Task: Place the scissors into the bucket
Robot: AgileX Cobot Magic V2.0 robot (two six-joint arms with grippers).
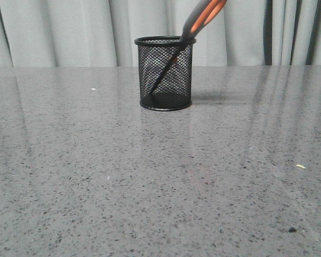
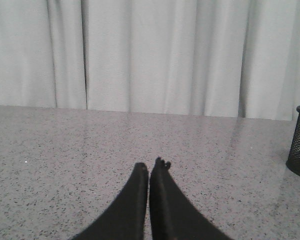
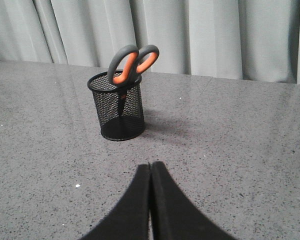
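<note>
Front view crops the scissors (image 1: 203,19) handles above the bucket (image 1: 165,75); both hands pressed together, empty.

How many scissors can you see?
1. The scissors stand tilted in the bucket on the table, blades down, handles leaning out over the rim. No others show.

Bucket (image 1: 165,75) upright mid-surface (image 1: 96,176), scissors (image 1: 202,20) leaning out over its rim toward robot's right, curtain (image 1: 69,32) behind far edge, open surface on all sides of bucket
</note>
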